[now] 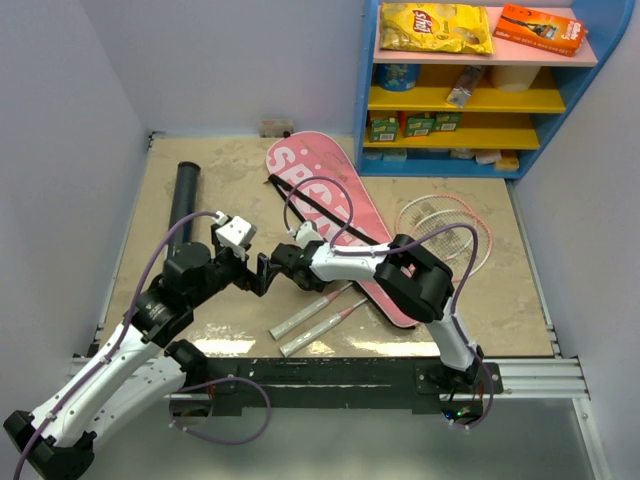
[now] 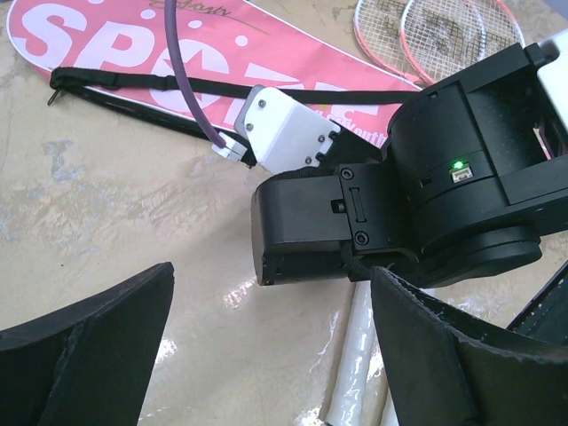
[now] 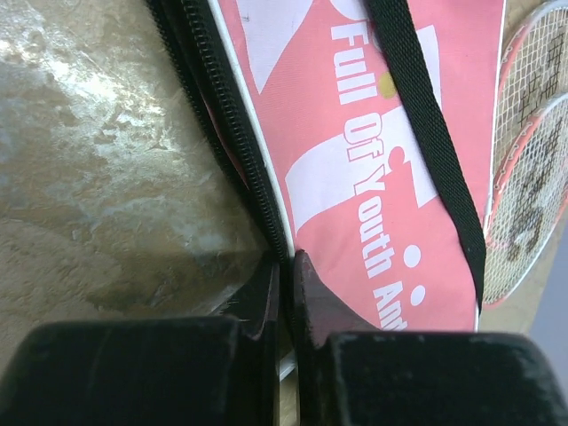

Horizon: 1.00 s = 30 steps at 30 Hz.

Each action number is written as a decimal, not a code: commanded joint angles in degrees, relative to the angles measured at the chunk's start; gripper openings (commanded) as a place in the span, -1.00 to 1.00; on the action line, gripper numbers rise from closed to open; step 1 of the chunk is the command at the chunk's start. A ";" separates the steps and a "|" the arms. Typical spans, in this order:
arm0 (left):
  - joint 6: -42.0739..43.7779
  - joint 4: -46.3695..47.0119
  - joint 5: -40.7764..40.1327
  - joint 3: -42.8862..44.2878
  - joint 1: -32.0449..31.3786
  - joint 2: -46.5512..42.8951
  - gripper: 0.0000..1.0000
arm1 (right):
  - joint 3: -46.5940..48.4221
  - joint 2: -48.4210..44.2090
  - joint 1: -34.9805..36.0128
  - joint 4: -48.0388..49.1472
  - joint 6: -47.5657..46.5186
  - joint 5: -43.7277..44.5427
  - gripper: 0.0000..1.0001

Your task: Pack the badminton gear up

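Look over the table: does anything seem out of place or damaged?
Nothing looks damaged or spilled. The bag lies across the rackets instead of around them: heads stick out right, handles lower left.

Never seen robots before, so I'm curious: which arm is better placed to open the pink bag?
Probably right. The right end effector is closed on the bag at its zipper edge; the left end effector is open and empty, beside the handles.

Shelf unit and table, with oddments.
Blue shelf unit [image 1: 366, 90] with yellow shelves, at far right end of beige marbled table [image 1: 230, 190]; yellow snack packet [image 1: 436, 27] and orange box [image 1: 541, 28] side by side on pink top; small green boxes [image 1: 415, 125] on a lower shelf.
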 commanded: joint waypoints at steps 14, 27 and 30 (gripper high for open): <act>-0.60 1.71 -7.33 -0.05 -0.18 -6.39 0.91 | 11.04 -12.41 -0.05 -4.53 -1.05 -4.24 -1.00; -0.95 2.14 -12.43 -0.76 -0.18 -13.86 0.91 | 25.40 -23.02 -11.37 5.10 6.12 -35.50 -1.00; -0.95 2.06 -12.70 -0.93 -0.09 -14.13 0.91 | 3.17 -32.42 -15.95 23.99 19.19 -47.38 -1.00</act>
